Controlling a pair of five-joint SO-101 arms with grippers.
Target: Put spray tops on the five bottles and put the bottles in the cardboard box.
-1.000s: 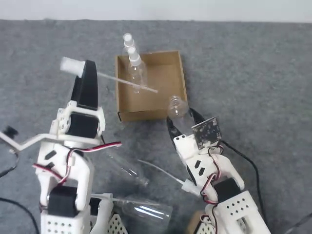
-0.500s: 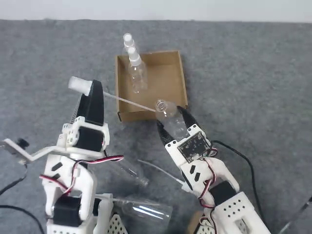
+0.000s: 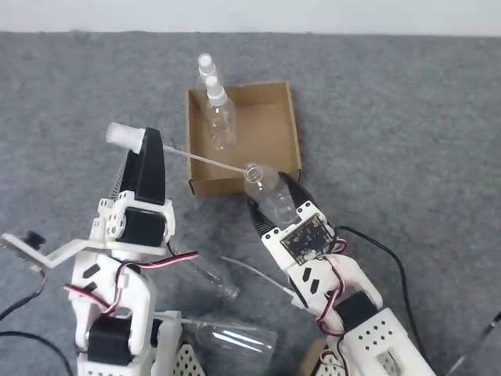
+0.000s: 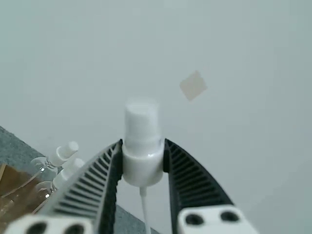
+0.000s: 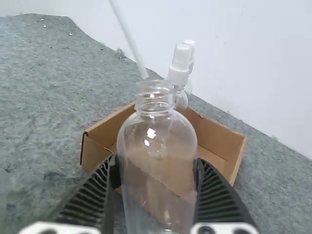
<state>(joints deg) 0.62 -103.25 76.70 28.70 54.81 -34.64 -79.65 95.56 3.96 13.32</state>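
My left gripper (image 3: 137, 145) (image 4: 142, 165) is shut on a white spray top (image 3: 124, 136) (image 4: 142, 144), held in the air left of the cardboard box (image 3: 266, 133). Its thin dip tube (image 3: 205, 160) (image 5: 127, 38) slants down to the open mouth of a clear bottle (image 3: 268, 192) (image 5: 157, 156). My right gripper (image 3: 272, 204) (image 5: 156, 185) is shut on that bottle, just in front of the box. Two capped bottles (image 3: 217, 106) (image 5: 179, 68) stand at the box's far left corner, one inside and one by the back wall.
A bare bottle (image 3: 235, 337) lies on the grey mat between the arm bases, with a loose spray top and tube (image 3: 262, 276) beside it. Another clear bottle (image 3: 203, 274) lies under the left arm. Open mat stretches right of the box.
The right gripper has pulled the bottle back and left, tilting its mouth to the tube. The left gripper has swung the spray top so the tube tip now meets the bottle's mouth.
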